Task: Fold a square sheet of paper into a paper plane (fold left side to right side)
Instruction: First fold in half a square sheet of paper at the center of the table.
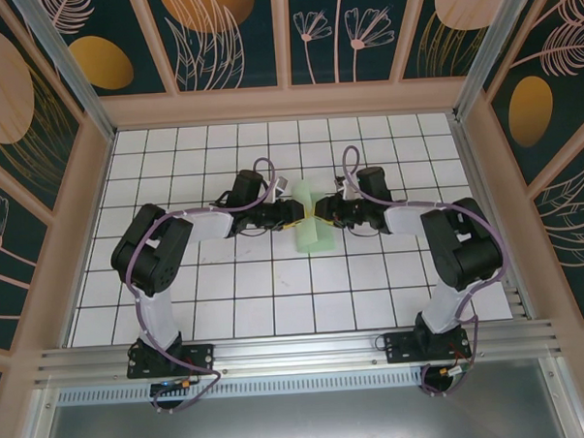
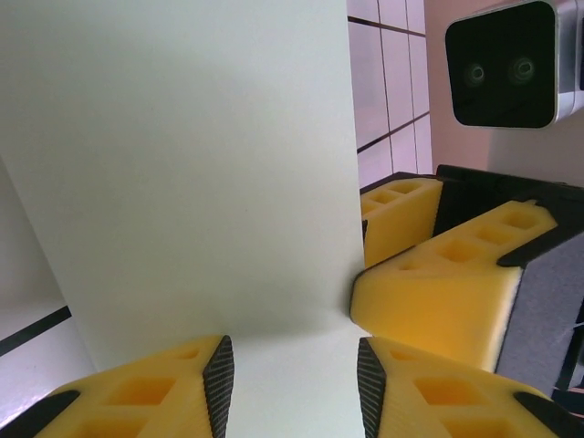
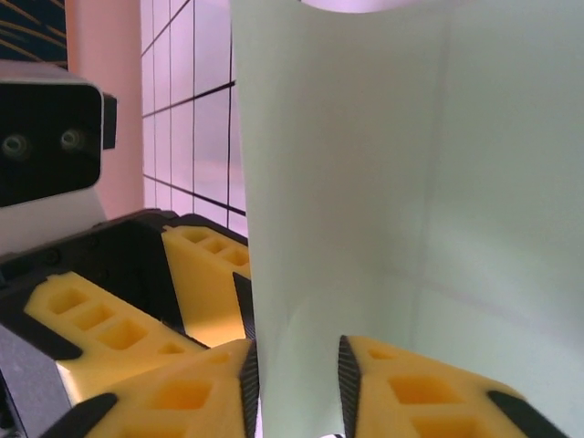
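Left-to-right fold in hand; sheet (image 1: 310, 226) curled up. My left gripper (image 2: 292, 383): jaws spread over sheet. Right gripper (image 3: 297, 383): narrow gap, grip undeterminable. Next: align edges, press crease.

Under me lies a table of white tiles (image 1: 276, 288) ruled by dark grout lines, and I see those same tiles up close from my left wrist (image 2: 383, 82) and my right wrist (image 3: 192, 137). A peach frame (image 1: 287, 103) walls the table in at the back and on both sides. Above it stand dark teal panels (image 1: 216, 38) painted with pale flowers, leaves and orange ovals. At my near edge an aluminium rail (image 1: 298, 350) runs the full width, with a grey metal sheet (image 1: 301, 422) below it.
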Robot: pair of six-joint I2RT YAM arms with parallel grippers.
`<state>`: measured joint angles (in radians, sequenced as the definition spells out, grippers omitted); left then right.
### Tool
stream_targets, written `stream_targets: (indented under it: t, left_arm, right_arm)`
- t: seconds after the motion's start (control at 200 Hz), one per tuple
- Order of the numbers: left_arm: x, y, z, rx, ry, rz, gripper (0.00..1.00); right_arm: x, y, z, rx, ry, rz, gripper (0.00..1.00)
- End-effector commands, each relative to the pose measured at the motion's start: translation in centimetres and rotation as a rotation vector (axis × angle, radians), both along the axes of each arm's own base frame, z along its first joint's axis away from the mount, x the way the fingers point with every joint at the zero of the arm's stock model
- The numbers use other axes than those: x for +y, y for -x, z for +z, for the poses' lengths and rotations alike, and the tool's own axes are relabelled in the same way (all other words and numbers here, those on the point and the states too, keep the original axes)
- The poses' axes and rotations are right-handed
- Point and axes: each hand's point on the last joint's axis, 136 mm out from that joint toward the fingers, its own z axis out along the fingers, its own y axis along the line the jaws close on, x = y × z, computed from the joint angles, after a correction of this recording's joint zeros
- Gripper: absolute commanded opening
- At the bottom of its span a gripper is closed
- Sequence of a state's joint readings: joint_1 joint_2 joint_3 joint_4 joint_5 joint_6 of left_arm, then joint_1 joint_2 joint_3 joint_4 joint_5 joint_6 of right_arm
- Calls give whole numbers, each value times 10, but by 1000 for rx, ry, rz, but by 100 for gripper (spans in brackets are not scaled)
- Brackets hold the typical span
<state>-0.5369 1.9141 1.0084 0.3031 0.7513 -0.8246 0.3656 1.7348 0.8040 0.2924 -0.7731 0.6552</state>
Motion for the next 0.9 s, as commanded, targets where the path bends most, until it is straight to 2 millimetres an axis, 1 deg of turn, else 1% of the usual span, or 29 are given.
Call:
stream_targets:
  t: [0.0,0.025,0.14,0.215,0.34,0.45,0.52,0.606,0.716,0.896]
  left_arm:
    - [-6,-4,8,-32,16,-9,43]
    - [-6,-4,9,-32,17,-9,43]
    - [-5,-4,11,-37,17,-7,44]
    - [-5,-3,15,-41,21,-9,47]
    - [0,-2,25,-74,-6,-5,51]
    - [10,-4,25,-93,-72,26,56]
    - [17,-7,17,-85,-130,55,61]
    - [23,-12,1,-61,-197,83,62]
    - [22,-17,-14,-32,-237,91,62]
    - [18,-26,-29,0,-251,103,60]
  right_arm:
    - [7,-4,8,-34,-19,29,23]
    - [7,-4,8,-33,-19,31,21]
    - [7,-4,8,-31,-20,32,8]
    - [6,-4,6,-33,-6,31,1]
    - [-2,-8,1,-41,47,15,0]
    - [-13,-12,-6,-37,93,-16,0]
    - [-19,-13,-11,-28,116,-28,0]
    - [-25,-12,-18,-12,141,-35,0]
    - [-32,-13,-26,3,168,-52,0]
    - [-38,-11,-34,25,196,-68,0]
